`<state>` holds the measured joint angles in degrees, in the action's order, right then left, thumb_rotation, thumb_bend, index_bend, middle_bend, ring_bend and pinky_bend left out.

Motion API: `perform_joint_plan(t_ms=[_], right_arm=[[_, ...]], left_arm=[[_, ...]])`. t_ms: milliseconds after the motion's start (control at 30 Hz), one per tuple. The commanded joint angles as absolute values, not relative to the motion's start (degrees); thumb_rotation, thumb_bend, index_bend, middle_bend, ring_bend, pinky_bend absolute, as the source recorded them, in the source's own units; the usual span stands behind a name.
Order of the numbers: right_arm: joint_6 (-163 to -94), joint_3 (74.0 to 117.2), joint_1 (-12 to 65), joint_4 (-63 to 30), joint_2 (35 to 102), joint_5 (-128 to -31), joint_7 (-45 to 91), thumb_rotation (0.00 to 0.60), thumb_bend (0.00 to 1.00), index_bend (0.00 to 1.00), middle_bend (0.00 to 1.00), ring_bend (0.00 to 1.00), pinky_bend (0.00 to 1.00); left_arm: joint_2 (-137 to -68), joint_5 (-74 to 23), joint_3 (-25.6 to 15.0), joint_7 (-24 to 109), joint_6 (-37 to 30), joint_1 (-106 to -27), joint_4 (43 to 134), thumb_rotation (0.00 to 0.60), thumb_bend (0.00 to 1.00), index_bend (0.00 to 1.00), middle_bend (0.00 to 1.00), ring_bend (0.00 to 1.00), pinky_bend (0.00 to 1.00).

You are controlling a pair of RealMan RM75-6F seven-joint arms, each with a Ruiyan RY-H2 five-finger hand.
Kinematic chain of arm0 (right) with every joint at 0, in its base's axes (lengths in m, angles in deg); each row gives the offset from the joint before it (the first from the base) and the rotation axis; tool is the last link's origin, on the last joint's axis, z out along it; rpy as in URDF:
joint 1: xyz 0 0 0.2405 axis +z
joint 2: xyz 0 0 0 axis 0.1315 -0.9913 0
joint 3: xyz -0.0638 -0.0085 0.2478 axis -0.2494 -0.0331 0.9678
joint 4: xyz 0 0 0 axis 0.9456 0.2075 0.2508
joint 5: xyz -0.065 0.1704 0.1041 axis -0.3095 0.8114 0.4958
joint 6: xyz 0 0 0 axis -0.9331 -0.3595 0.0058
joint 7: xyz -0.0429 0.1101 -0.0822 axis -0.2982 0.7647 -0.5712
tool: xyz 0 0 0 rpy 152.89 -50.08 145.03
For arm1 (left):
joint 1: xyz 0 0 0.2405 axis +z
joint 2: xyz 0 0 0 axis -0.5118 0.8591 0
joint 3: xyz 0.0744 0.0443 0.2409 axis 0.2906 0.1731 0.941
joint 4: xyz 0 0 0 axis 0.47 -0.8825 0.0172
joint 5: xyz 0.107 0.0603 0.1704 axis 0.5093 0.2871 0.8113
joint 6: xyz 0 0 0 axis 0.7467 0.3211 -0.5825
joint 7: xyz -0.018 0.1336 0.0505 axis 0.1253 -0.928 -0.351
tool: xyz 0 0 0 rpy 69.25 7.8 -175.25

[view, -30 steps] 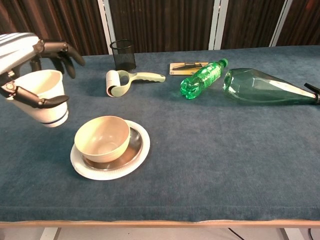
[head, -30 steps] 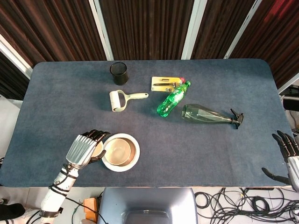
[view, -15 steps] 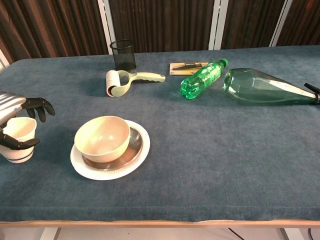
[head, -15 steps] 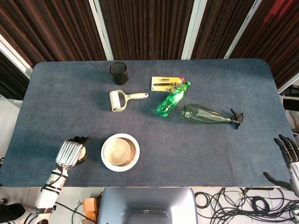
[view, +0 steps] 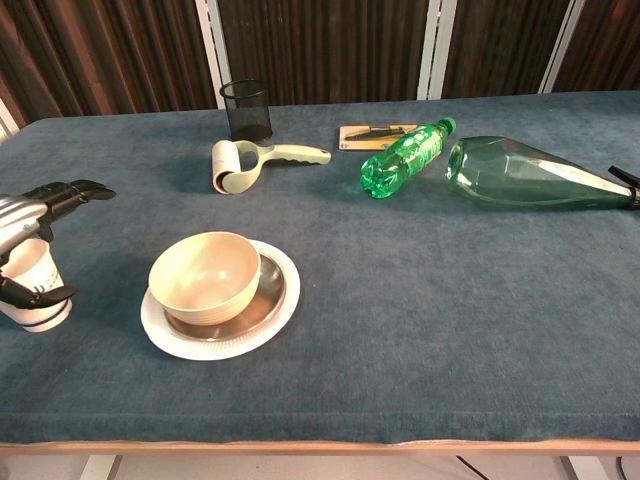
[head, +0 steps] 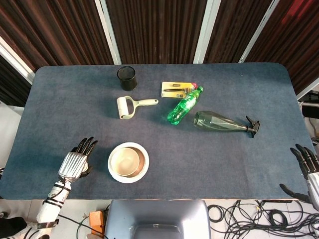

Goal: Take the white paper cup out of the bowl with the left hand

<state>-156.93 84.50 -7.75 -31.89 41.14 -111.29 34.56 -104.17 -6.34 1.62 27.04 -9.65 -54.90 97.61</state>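
The white paper cup (view: 32, 291) stands upright on the blue table, at the left edge of the chest view and well left of the bowl. My left hand (view: 40, 205) hovers over it with its fingers stretched out straight above the rim. The thumb (view: 38, 296) lies across the cup's front, and I cannot tell whether it touches. In the head view the left hand (head: 77, 160) hides the cup. The beige bowl (view: 205, 275) sits on a white plate (view: 287, 305) and has nothing in it. My right hand (head: 309, 172) hangs off the table's right edge with its fingers spread and nothing in them.
At the back stand a black mesh cup (head: 126, 78), a lint roller (head: 130, 106) and a yellow card pack (head: 175, 89). A green plastic bottle (head: 184, 105) and a dark glass bottle (head: 222, 122) lie on their sides at centre right.
The left hand carried the cup down to the table left of the bowl. Its fingers then straightened away from the cup. The right hand barely moved.
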Motion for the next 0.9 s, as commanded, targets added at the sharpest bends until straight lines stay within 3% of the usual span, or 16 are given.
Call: perform_joint_plan(t_ms=[33,433,533,900], right_arm=[[-157.1,84.62,-7.86,-31.9,41.26,-111.19,34.47,0.6,0.08,0.01,0.02,0.0,0.14],[-158.0,85.33,-9.12,-32.84,42.02,-109.22,32.65,0.6,0.08,0.01,0.02,0.0,0.14],[-158.53,85.72,-9.71,-33.13,42.55,-108.19,31.8,0.6,0.08,0.0,0.02,0.0,0.14],[-159.12,86.53,-10.78,-33.77,43.53,-106.52,30.49,0.6,0.08,0.0,0.02,0.0,0.1]], left_arm=[[-101.47,-3.38,2.44,29.11,-12.8,-53.61,99.66,0.6,0.29,0.0,0.0,0.0,0.3],[-87.38,4.36,10.03,18.46,-32.04,-39.34,119.63,0.6,0.29,0.0,0.0,0.0,0.27],[-85.4,5.72,11.22,20.31,-31.74,-38.47,119.98,0.6,0.29,0.0,0.0,0.0,0.22],[-84.11,-0.06,8.5,22.4,-26.71,-38.52,120.25,0.6,0.29,0.0,0.0,0.0,0.22]])
